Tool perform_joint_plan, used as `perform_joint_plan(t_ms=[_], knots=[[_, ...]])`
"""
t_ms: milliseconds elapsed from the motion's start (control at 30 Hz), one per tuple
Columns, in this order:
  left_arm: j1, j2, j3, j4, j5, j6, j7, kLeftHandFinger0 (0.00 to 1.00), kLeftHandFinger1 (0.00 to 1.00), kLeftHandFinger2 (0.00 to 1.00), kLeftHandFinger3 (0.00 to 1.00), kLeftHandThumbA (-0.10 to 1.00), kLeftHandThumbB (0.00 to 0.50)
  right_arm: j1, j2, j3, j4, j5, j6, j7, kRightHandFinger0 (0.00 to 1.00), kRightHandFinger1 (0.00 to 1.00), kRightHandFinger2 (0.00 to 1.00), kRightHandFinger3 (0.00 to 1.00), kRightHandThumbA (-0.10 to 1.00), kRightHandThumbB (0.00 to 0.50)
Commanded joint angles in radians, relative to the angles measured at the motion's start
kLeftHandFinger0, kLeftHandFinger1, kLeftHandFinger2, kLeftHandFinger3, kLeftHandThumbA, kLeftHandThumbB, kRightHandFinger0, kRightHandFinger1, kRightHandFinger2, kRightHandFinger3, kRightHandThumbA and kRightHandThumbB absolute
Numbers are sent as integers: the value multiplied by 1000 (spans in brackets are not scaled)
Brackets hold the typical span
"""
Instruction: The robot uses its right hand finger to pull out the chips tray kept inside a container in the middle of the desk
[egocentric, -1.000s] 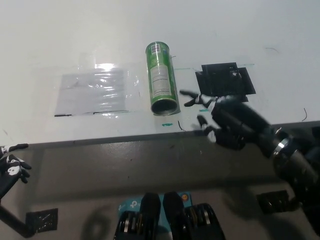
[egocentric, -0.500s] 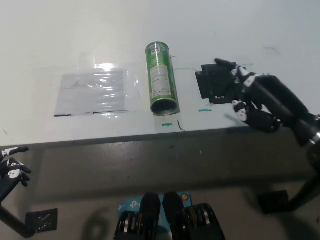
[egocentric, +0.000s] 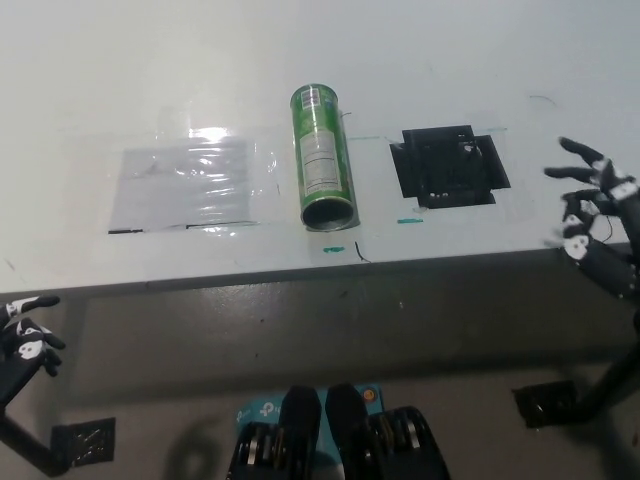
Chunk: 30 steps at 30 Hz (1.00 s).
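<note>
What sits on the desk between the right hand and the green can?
In the head view, a black square patch lies between the right hand and the green can.

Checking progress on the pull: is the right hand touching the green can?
Apart. The head view shows the right hand at the table's right edge, with bare table and a black patch between it and the green can.

single head view, steeply down, desk (egocentric: 420, 60) edge near

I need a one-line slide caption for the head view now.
Green can lies on the desk; open black right hand hovers at right edge.
</note>
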Motion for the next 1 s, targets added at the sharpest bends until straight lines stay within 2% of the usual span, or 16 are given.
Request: perform_joint_plan(t_ms=[0,33,167,200,233,267,333,400,433,500,600,700,767,900,967], knots=[[-1,13,8,-17,-10,-6,-6,313,302,344,637,-92,99,17,43,-59,43,129,32,-80,922,226,771,947,-100,232],[-1,15,8,-16,-10,-10,-8,316,299,344,639,-100,98,23,50,-65,58,140,21,-83,786,221,772,937,-100,227],[2,20,8,-21,-4,-7,-8,331,304,355,644,-80,99,48,67,-76,76,148,32,-98,635,233,785,948,-100,215],[4,22,5,-23,3,-13,-9,319,296,338,618,-49,114,67,74,-85,85,155,32,-106,531,252,803,952,-100,217],[4,25,3,-12,2,-42,-19,309,295,339,625,-63,101,75,78,-87,88,148,26,-117,571,266,799,940,-100,226],[3,22,3,-14,8,-35,-11,305,294,332,627,-57,110,82,80,-91,97,155,18,-122,616,275,793,936,-100,223],[4,22,2,-14,11,-38,-10,309,291,321,639,-51,108,92,83,-96,108,162,14,-133,643,290,789,931,-100,215],[3,27,4,-12,11,-34,-11,311,290,321,648,-57,103,106,92,-97,115,165,15,-147,596,293,788,921,-100,202],[2,25,7,-14,5,-24,-8,313,289,328,644,-75,99,112,91,-96,126,167,-1,-153,476,261,785,909,-100,201],[4,23,10,-16,-3,-20,-10,309,292,339,629,-79,104,119,93,-95,136,171,6,-164,393,237,765,892,-100,212],[-10,23,9,-9,-6,-22,-11,314,299,349,630,-74,106,118,96,-99,155,191,-12,-179,370,215,757,888,-100,207],[-6,23,6,-12,1,-25,-11,329,310,354,630,-65,106,129,109,-106,179,210,-25,-200,189,136,768,882,-100,199],[-5,28,0,-11,13,-32,-11,326,315,355,639,-44,102,130,113,-104,184,206,-25,-211,160,126,757,888,-100,198],[-9,23,6,-9,5,-19,-5,333,316,354,625,-52,118,129,123,-108,200,217,-18,-236,168,123,747,888,-100,199],[-8,25,4,-8,8,-20,-7,336,321,352,614,-63,103,132,121,-95,217,202,-26,-244,180,146,724,887,-100,192]])
